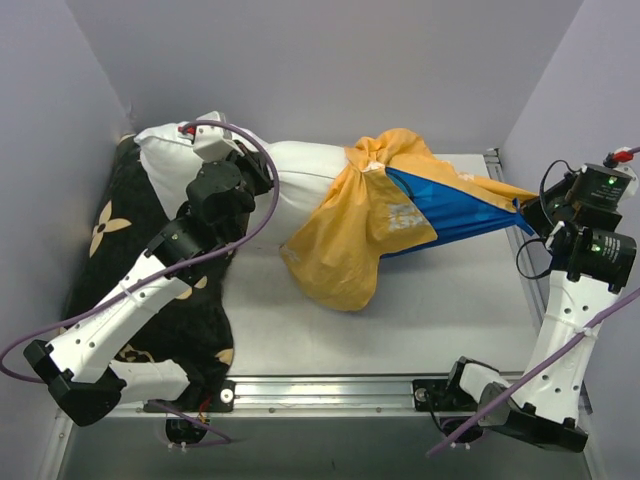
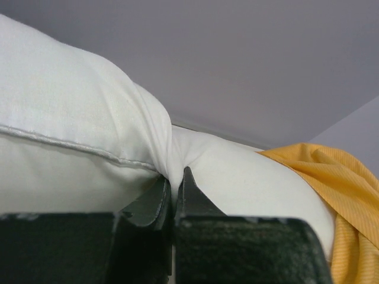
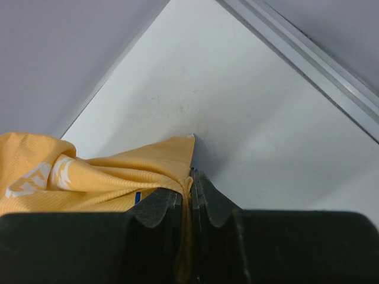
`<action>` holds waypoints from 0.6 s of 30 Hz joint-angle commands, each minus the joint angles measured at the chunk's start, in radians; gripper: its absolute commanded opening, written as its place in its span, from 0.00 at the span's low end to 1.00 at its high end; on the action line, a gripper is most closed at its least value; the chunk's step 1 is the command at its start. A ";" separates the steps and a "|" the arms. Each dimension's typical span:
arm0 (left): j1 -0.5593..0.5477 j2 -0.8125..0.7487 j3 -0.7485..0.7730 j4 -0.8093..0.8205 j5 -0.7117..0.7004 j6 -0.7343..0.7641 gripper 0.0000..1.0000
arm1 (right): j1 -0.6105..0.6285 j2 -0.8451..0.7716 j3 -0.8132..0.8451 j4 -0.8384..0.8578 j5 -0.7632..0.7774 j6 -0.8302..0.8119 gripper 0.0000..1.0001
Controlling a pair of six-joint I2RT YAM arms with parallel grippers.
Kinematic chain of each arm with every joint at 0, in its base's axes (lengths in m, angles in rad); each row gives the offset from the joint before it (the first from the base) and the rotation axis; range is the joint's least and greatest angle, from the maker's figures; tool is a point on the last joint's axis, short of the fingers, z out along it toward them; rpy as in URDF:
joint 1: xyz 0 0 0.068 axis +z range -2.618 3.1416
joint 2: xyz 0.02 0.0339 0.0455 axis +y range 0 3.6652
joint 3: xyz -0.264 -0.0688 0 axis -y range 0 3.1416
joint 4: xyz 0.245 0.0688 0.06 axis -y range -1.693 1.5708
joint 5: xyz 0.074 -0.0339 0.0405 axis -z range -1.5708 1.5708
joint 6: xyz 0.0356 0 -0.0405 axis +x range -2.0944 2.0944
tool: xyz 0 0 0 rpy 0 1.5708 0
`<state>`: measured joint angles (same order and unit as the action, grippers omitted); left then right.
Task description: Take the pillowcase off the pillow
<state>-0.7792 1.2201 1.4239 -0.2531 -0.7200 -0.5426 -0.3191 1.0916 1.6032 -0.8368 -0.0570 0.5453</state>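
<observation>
The white pillow is held up over the back of the table, its left end bare. The pillowcase, orange-yellow with a blue side, is bunched over the pillow's right end and stretches in a taut point to the right. My left gripper is shut on a pinch of the pillow, with white cloth squeezed between its fingertips. My right gripper is shut on the pillowcase at its corner, the orange fabric running down between the jaws.
A black cushion with tan flower motifs lies at the left under my left arm. Grey walls close in the back and both sides. A metal rail runs along the table's near edge, another rail on the right.
</observation>
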 commanded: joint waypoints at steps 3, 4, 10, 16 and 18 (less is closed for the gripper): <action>0.087 -0.085 0.162 0.136 -0.160 0.176 0.00 | -0.126 0.019 0.047 0.019 -0.015 -0.022 0.00; 0.095 -0.085 0.165 0.138 -0.170 0.191 0.00 | -0.129 0.019 0.050 0.019 -0.018 -0.024 0.00; 0.165 -0.122 0.162 0.124 -0.170 0.236 0.00 | -0.150 0.027 0.040 0.018 -0.024 -0.039 0.00; 0.192 -0.107 0.174 0.039 -0.107 0.205 0.00 | -0.123 0.036 0.034 0.024 -0.078 -0.036 0.00; 0.192 -0.084 0.182 -0.021 -0.052 0.168 0.00 | -0.059 0.043 0.029 0.025 -0.057 -0.056 0.00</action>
<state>-0.6495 1.1931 1.4956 -0.3359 -0.6682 -0.3992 -0.4049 1.1149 1.6207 -0.8577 -0.2680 0.5457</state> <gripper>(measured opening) 0.028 0.074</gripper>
